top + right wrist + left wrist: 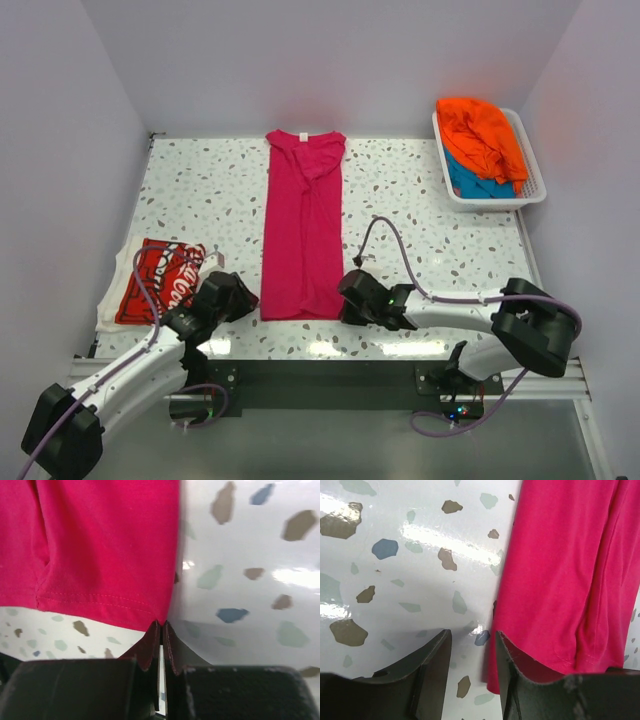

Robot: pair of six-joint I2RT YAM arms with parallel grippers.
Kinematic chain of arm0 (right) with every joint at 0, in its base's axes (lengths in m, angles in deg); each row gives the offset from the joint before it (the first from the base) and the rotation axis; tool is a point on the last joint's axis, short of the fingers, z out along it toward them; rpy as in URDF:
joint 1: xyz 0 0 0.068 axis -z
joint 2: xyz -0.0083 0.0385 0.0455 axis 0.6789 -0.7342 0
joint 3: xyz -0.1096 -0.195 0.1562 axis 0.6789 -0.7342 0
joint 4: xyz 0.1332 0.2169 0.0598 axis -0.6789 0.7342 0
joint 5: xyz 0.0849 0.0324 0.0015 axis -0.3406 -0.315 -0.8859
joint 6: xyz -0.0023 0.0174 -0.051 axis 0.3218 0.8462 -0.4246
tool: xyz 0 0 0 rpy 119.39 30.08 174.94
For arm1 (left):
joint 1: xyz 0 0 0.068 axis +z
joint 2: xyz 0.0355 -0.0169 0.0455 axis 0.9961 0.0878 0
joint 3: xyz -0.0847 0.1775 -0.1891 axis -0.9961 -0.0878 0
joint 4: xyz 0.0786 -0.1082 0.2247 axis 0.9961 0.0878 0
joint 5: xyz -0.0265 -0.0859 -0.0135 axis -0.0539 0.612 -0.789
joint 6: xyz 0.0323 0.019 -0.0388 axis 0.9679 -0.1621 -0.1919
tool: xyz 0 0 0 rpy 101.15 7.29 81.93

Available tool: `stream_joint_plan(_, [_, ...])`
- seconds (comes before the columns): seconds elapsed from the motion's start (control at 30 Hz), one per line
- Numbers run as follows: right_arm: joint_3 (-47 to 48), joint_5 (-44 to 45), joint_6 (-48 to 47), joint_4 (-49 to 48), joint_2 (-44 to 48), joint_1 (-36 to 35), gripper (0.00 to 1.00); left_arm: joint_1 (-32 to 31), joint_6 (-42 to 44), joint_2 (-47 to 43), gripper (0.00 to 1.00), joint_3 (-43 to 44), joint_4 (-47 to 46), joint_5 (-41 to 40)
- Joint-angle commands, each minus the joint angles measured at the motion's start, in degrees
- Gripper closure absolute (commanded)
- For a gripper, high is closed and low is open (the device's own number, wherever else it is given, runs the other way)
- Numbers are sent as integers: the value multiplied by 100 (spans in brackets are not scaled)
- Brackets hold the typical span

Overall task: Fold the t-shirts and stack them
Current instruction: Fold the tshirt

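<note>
Down at the near edge of the table (200, 190), my right gripper (161, 630) is clamped tight on the near right corner of the magenta t-shirt (303, 230), with the hem pinched right at the tips as far as I can tell. My left gripper (472, 647) has no grip yet. Its jaws are apart and straddle the near left corner of the same hem, one finger over bare table and the other over cloth. So both arms are about equally close, one per corner. The shirt's a long narrow strip down the middle of the table, with its long axis running straight away from me and the collar at the far edge. My guess is the next bit is lifting the hem and carrying it toward the collar, and that lane looks open. Off to the sides, the red lettered t-shirt (160, 280) lies by the near left corner. The white basket (535, 192) sits in the far right corner with the orange t-shirt (480, 135) on top of the teal t-shirt (470, 185), all well apart from the strip.
</note>
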Motion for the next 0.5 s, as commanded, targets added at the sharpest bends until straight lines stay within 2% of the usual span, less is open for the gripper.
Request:
stream_joint_plan(0.0, [-132, 572, -289, 875, 423, 33, 100, -123, 95, 152, 55, 12, 246, 326])
stream_joint_plan(0.2, [-193, 380, -447, 1016, 573, 68, 100, -605, -142, 249, 55, -6, 70, 458])
stream_joint_plan(0.47, [-273, 151, -491, 823, 582, 68, 100, -1449, -704, 442, 49, -102, -53, 424])
